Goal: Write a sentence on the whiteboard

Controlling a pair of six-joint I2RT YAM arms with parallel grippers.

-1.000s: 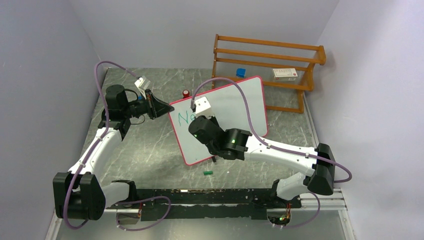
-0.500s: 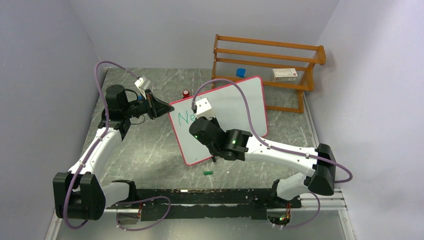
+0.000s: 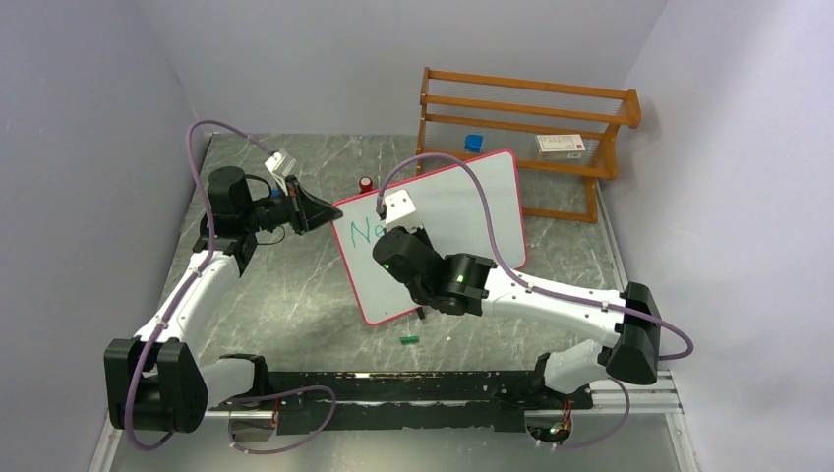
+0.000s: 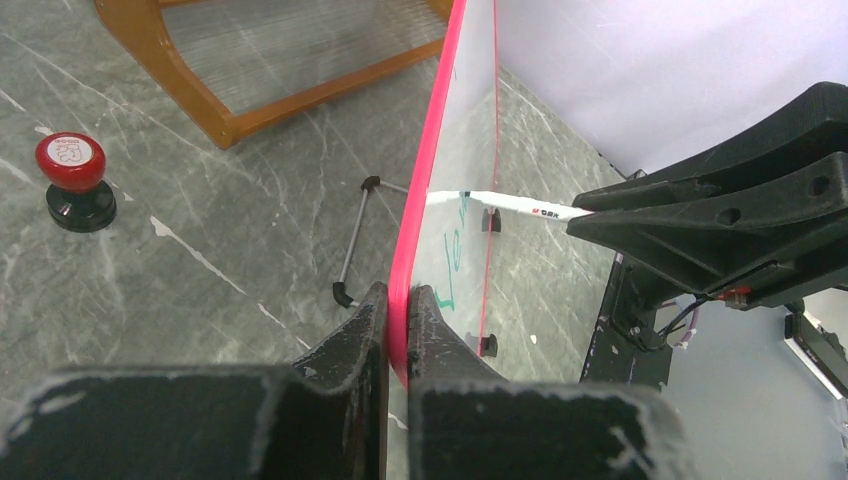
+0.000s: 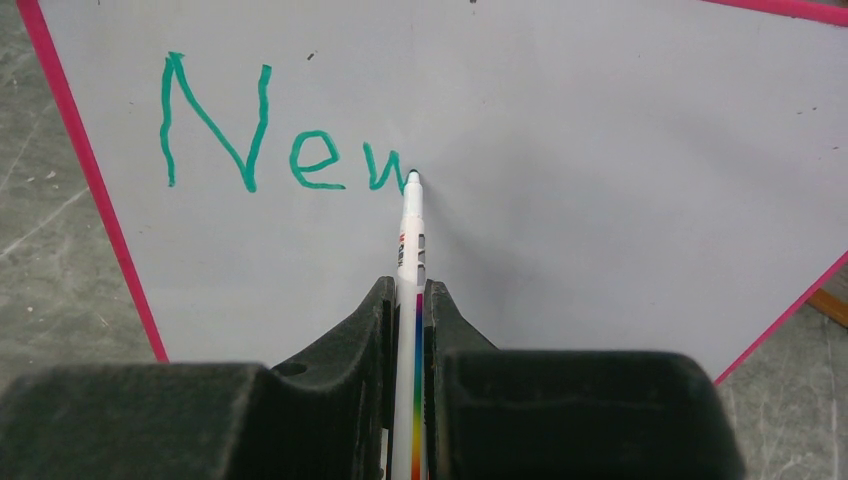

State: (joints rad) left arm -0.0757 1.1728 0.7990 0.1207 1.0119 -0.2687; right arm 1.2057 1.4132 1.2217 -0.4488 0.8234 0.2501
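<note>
Green handwritten word [image 5: 315, 160] on smooth, pink-rimmed rectangular whiteboard [image 5: 600, 150]

The whole worktop [image 3: 295, 285] is being taken in from high above and behind the arm bases, facing the far wall, at a distance. The whiteboard [image 3: 447, 211] is being viewed edge-on and very close by the left wrist camera, which is being aimed rightward along the pink rim past the left tool [image 4: 398, 296]. Its written face is being viewed squarely and close by the right wrist camera, past the right tool [image 5: 408, 290]. The whiteboard is being shared by all three views; the marker [image 5: 411, 215] is being shared by both wrist views.
</note>
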